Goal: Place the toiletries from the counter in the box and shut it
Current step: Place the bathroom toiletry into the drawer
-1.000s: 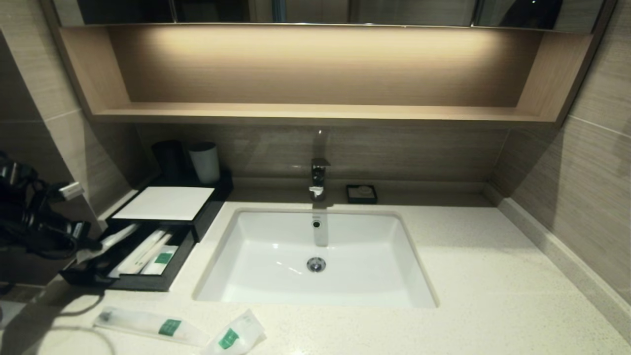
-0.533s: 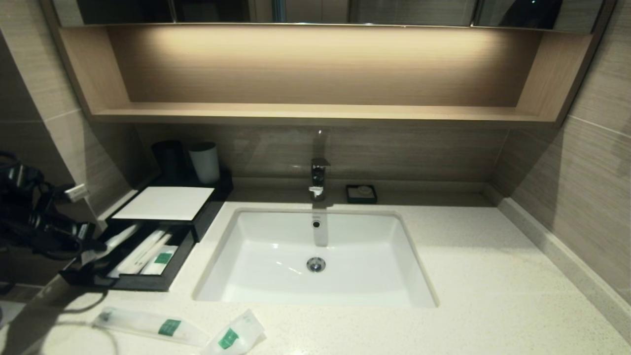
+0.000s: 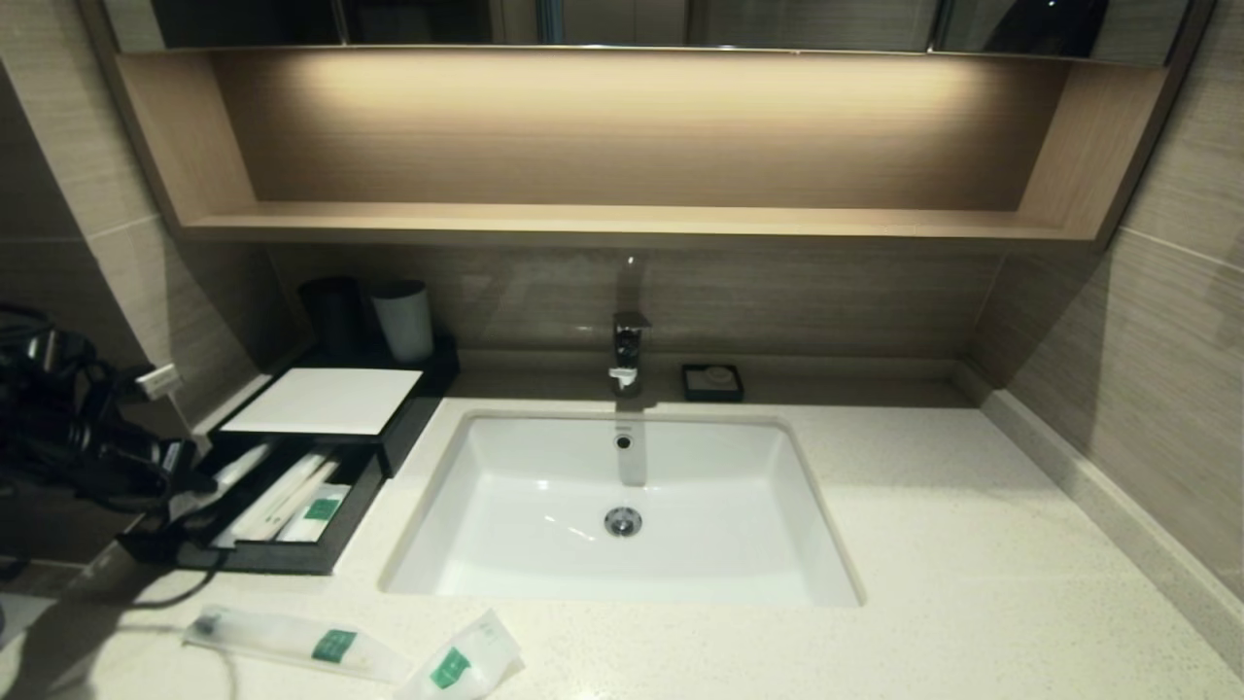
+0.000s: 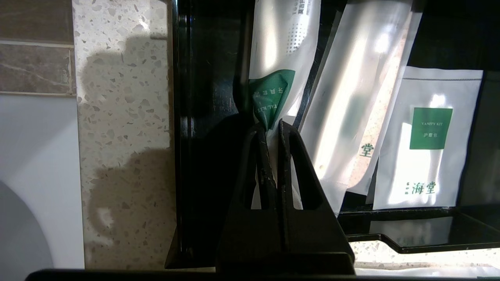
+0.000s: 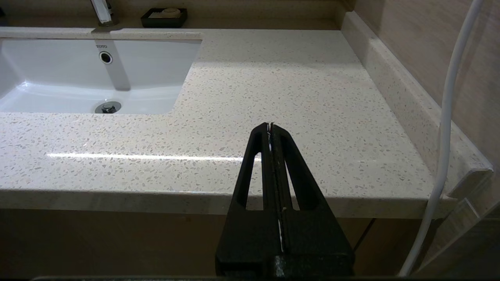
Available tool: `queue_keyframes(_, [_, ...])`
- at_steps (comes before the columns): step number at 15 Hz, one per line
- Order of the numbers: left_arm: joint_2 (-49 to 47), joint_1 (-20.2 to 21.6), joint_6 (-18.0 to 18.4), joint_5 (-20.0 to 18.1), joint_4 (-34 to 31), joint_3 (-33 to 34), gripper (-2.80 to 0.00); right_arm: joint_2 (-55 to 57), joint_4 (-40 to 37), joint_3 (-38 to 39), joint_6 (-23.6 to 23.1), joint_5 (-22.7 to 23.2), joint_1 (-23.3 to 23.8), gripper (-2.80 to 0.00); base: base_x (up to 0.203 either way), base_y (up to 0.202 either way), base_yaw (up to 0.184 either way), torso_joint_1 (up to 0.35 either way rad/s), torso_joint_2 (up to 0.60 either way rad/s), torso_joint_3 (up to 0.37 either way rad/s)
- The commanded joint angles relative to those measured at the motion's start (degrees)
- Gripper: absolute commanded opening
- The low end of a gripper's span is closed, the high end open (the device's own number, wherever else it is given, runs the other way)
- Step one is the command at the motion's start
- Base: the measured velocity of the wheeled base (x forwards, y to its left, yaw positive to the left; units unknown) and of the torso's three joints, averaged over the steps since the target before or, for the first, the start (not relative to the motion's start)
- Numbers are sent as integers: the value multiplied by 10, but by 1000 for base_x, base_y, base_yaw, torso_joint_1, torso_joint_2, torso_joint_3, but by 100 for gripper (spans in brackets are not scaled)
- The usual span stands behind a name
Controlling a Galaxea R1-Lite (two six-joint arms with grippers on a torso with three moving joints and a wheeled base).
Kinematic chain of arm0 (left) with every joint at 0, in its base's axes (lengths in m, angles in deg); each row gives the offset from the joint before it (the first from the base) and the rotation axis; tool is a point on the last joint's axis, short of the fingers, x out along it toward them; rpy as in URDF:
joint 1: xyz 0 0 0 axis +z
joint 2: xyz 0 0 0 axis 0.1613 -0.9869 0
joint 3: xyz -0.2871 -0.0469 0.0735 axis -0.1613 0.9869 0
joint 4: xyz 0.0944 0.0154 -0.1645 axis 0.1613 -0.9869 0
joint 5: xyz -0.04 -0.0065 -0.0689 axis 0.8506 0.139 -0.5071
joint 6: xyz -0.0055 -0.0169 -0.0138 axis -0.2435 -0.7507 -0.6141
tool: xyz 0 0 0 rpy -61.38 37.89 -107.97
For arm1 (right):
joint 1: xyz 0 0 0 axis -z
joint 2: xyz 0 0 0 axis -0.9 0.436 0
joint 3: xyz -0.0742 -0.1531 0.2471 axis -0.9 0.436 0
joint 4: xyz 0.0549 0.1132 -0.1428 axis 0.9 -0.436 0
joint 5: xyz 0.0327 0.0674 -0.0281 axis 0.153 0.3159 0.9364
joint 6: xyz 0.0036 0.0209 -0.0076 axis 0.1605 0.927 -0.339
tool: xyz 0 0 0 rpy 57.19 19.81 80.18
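Observation:
My left gripper [image 3: 199,478] is shut on one long frosted sachet [image 4: 283,47], pinched at its green label, and holds it over the left side of the open drawer [image 3: 282,556] of the black box [image 3: 326,399]. The sachet also shows in the head view [image 3: 238,465]. Inside the drawer lie another long sachet [image 4: 351,97] and a short wide one [image 4: 429,136]. On the counter [image 3: 952,544] near its front edge lie a long sachet [image 3: 292,642] and a short wide sachet [image 3: 465,663]. My right gripper [image 5: 270,125] is shut and empty, off the counter's front right edge.
A white sink [image 3: 622,574] with a tap [image 3: 627,355] is in the middle. A small black soap dish [image 3: 712,382] stands behind it. Two cups [image 3: 403,321] stand on the back part of the box. Walls close in on both sides.
My left gripper has moved a little to the right with the long sachet, further over the drawer. The sachets on the counter have not moved.

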State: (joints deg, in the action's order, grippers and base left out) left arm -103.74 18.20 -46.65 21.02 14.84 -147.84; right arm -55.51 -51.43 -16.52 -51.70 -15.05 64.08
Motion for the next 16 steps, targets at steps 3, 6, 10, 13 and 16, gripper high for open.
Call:
queue_keyframes(3, [-9, -7, -9, -2, 0, -7, -280, 0, 0, 1, 0, 0, 0, -280, 0, 0, 0, 0, 0, 0])
queue_keyframes(6, [-9, -8, -9, -4, 2, -7, -280, 0, 0, 1, 0, 0, 0, -280, 0, 0, 0, 0, 0, 0])
queue_keyframes(10, [-9, -8, -9, -5, 2, -6, 0, 0, 0, 1, 0, 0, 0, -280, 0, 0, 0, 0, 0, 0])
queue_keyframes(13, [-7, -11, -8, -5, 2, -5, 0, 0, 0, 1, 0, 0, 0, -280, 0, 0, 0, 0, 0, 0])
queue_keyframes(16, [6, -11, -9, -6, 1, -5, 0, 0, 0, 1, 0, 0, 0, -280, 0, 0, 0, 0, 0, 0])
